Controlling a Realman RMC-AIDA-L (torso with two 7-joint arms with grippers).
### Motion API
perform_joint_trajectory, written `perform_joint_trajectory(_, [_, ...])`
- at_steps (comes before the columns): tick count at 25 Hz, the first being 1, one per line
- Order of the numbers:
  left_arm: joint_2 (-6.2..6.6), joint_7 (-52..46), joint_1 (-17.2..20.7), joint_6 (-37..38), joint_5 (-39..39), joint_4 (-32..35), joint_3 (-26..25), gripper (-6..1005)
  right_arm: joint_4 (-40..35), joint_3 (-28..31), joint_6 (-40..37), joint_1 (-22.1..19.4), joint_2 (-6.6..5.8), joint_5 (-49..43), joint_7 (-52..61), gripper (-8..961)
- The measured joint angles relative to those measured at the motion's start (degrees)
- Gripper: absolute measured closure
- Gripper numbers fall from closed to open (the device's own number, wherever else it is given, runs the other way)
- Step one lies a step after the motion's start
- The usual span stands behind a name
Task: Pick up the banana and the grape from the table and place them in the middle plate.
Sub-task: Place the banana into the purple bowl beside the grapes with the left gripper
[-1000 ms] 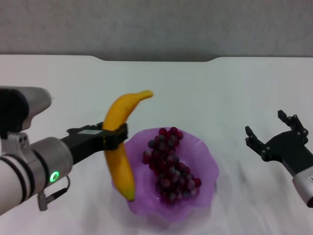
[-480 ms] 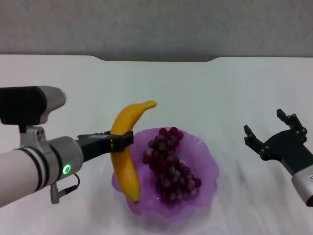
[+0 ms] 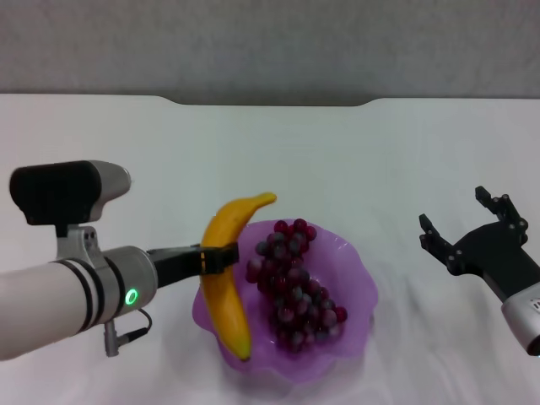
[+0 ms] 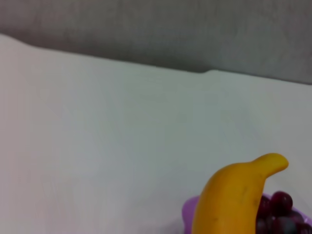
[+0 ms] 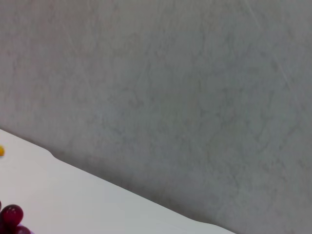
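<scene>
A: Where is the banana (image 3: 226, 278)?
B: At the 9 o'clock rim of the middle plate (image 3: 359, 283), near-upright, lower tip inside the plate, gripped mid-length by the left gripper (image 3: 216, 259).
A: And the grape (image 3: 291, 283)?
B: 1 bunch lying in the plate, centre toward 5 o'clock.
A: The right gripper (image 3: 464, 226)?
B: At 3 o'clock, well apart over the table (image 3: 354, 160), fingers spread, holding nothing.

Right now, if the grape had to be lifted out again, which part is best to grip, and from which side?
Probably the bunch's middle, from above with the free right pincer: the grape lies long in the middle plate, with the banana along its left.
</scene>
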Motion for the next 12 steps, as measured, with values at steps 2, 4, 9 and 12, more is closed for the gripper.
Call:
perform_joint_trajectory(2, [0.1, 0.21, -1.33, -0.02, -1.64, 2.12, 0.06, 437, -0.11, -0.05, -0.01, 0.08, 0.0, -0.05, -0.02, 46])
perform_joint_trajectory(4, [0.01, 0.77, -2.09, -0.11, -2.2, 3.12, 0.42, 436, -0.31, -0.06, -0.01, 0.33, 0.0, -0.06, -0.02, 46])
perform_joint_trajectory(9, [-0.11, 1.12, -4.19, -0.02, -2.53, 6.24, 1.5, 434, -0.37, -0.59, -0.01, 0.48, 0.0, -0.07, 0.01, 46])
perform_joint_trajectory(12, [-0.11, 1.16, -5.41, 0.0, -3.38, 7.8, 1.79, 433, -0.35, -0.59, -0.02, 0.5, 0.0, -0.07, 0.01, 46])
